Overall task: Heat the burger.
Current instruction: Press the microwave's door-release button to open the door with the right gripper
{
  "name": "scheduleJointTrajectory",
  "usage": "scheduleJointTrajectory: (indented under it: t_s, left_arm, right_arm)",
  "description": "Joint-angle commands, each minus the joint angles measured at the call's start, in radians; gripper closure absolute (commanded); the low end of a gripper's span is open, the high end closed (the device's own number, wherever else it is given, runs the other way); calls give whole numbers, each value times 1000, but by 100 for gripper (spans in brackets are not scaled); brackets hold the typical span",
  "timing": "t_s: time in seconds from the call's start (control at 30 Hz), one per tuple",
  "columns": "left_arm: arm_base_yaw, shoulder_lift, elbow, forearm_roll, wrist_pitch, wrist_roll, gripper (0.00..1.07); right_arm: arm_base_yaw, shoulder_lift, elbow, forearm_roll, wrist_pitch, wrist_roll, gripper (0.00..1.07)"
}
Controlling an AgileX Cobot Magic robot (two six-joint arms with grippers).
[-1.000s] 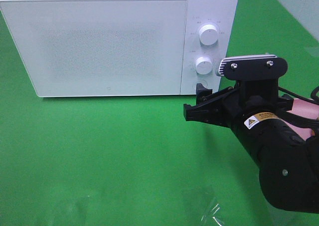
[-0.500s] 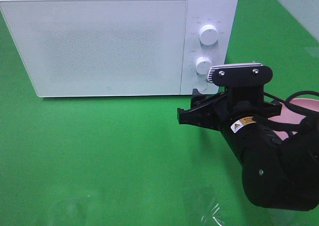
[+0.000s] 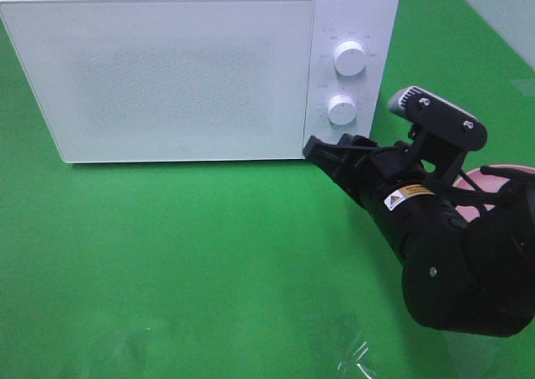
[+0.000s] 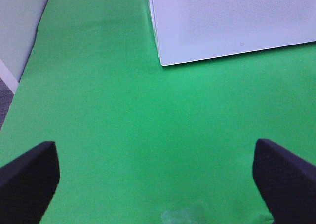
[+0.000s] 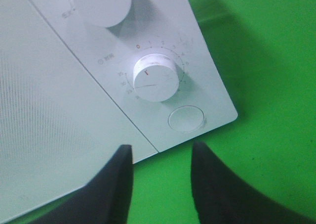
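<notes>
Right gripper (image 5: 160, 154) slightly parted, empty, perhaps touching microwave (image 5: 59, 110) base; left gripper (image 4: 155, 157) wide apart.

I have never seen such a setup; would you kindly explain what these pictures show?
This is a two-armed robot at a green table. One camera looks down from above; two sit on the wrists, each looking past its own pincer. A microwave, door shut, stands on the table. The right pincer is open and empty, near the round button under the lower dial. The left pincer is open too, holding nothing. A pink plate shows behind the right arm; no burger is visible.
</notes>
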Motion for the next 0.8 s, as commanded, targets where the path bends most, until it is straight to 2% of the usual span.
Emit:
scheduleJointTrajectory:
  t_s: [0.03, 0.13, 0.17, 0.27, 0.3, 0.47, 0.63, 0.8]
  left_arm:
    - [3, -20, 3, -5, -6, -5, 7]
    - [3, -20, 3, -5, -6, -5, 7]
    - [3, -20, 3, -5, -6, -5, 7]
    - [3, -20, 3, -5, -6, -5, 7]
    - [3, -20, 3, -5, -6, -5, 7]
    - [3, -20, 3, -5, -6, -5, 7]
    - [3, -20, 3, -5, -6, -5, 7]
    - [3, -20, 3, -5, -6, -5, 7]
  right_arm:
    - [-4, 0, -8, -7, 4, 261, 91]
    - [-4, 0, -8, -8, 15, 370, 94]
    - [-4, 0, -8, -8, 27, 501, 100]
    - [-4, 0, -8, -8, 30, 566, 102]
    - [-4, 0, -8, -8, 32, 673, 107]
    - [-4, 0, -8, -8, 78, 880, 107]
    - [-11, 0, -8, -16, 137, 938, 107]
    - [-64, 0, -9, -90, 187, 979, 107]
